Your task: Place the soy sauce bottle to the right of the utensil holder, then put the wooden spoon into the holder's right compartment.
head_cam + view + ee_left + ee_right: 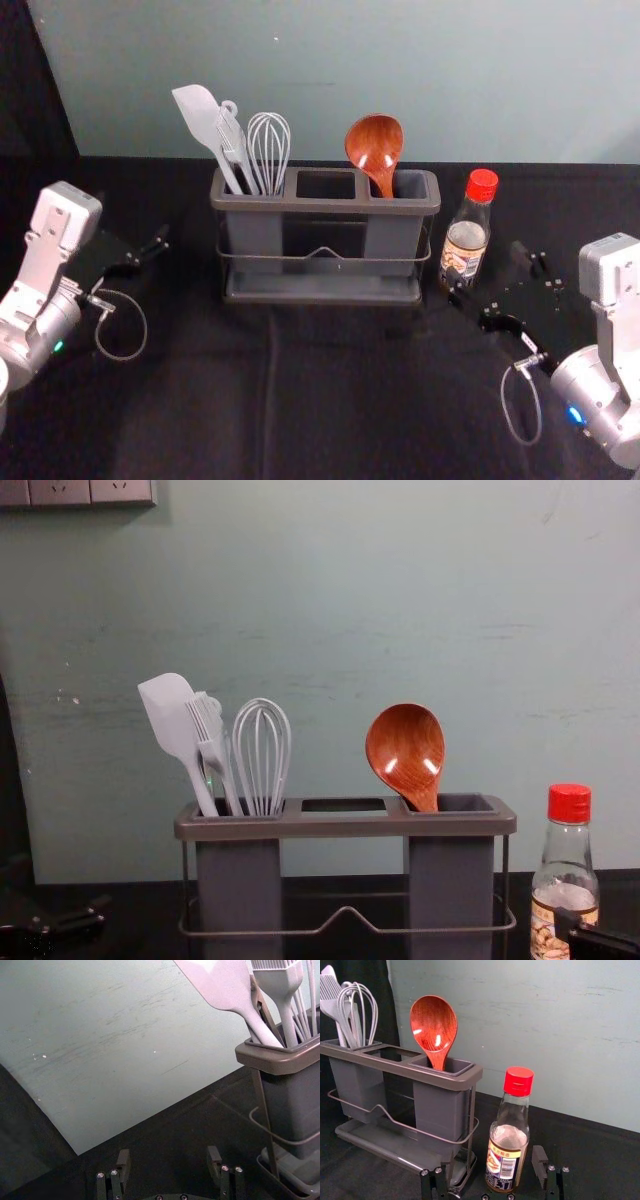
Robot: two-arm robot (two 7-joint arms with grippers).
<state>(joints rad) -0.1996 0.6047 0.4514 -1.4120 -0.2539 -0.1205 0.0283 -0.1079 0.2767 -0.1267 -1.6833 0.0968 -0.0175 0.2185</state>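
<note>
The wooden spoon (pixel 375 148) stands bowl-up in the right compartment of the grey utensil holder (pixel 320 206). Just right of the holder, the red-capped soy sauce bottle (pixel 466 236) is upright on the black surface. My right gripper (pixel 490 272) is open at the bottle's near right side; in the right wrist view, the bottle (pixel 508 1152) appears between the open fingers of my right gripper (pixel 492 1167), with gaps on both sides. My left gripper (pixel 135 228) is open and idle, left of the holder; in the left wrist view, nothing is between the fingers of the left gripper (pixel 167 1162).
A white spatula (pixel 170 720), a brush (pixel 212 742) and a whisk (pixel 262 750) stand in the holder's left compartment. A pale green wall (pixel 340 60) rises behind the black surface (pixel 320 400). A wire rail (pixel 345 912) runs across the holder's front.
</note>
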